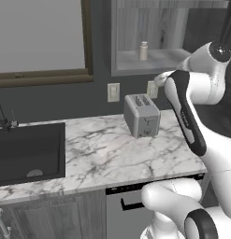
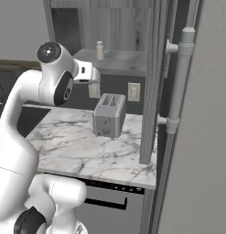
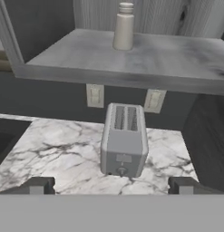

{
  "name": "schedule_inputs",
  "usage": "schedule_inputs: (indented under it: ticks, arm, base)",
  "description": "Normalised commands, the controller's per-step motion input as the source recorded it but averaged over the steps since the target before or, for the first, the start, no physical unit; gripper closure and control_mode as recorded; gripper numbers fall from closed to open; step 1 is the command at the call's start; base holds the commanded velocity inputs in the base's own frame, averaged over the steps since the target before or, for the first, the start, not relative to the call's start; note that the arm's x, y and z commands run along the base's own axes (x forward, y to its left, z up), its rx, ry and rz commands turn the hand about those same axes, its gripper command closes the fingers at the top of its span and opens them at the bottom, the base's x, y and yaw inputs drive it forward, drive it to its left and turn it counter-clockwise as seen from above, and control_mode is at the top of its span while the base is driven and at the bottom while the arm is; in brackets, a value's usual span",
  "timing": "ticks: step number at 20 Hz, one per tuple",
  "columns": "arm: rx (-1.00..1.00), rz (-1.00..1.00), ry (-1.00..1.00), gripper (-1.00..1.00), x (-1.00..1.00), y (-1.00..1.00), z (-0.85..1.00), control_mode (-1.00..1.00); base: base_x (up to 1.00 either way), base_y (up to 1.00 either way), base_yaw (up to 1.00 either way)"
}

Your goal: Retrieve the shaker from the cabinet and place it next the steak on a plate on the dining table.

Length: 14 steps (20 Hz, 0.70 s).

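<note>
Standing upright on the pale grey shelf board of the open wood-grain wall cabinet [image 1: 168,58], the small cream cylindrical shaker [image 1: 143,51] with its narrower capped top sits near the middle of the shelf, apart from everything else. Below it, against the dark wall, two pale wall outlets [image 3: 94,95] flank a silver two-slot toaster [image 1: 142,115] that rests on the white grey-veined marble counter [image 1: 98,156]. A black sink basin [image 1: 28,151] is sunk into the counter at the left. The white arm's two-finger gripper [image 3: 111,185] hangs higher than the toaster, at about shelf level, well apart from the shaker, its dark fingertips [image 3: 37,185] spread wide with nothing between them.
</note>
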Motion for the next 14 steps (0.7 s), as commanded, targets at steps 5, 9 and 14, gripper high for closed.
schedule_inputs:
  ticks: [5, 9, 14]
  arm:
    - [0.0, -0.01, 0.0, -1.0, 0.0, 0.0, 0.27, -1.0]
    - [0.0, -0.02, 0.0, -1.0, 0.07, 0.0, 0.14, -1.0]
    - [0.01, -0.05, -0.01, -1.0, 0.18, 0.01, 0.01, -1.0]
  base:
    - [0.0, 0.0, 0.0]
    - [0.0, 0.0, 0.0]
    - [0.0, 0.0, 0.0]
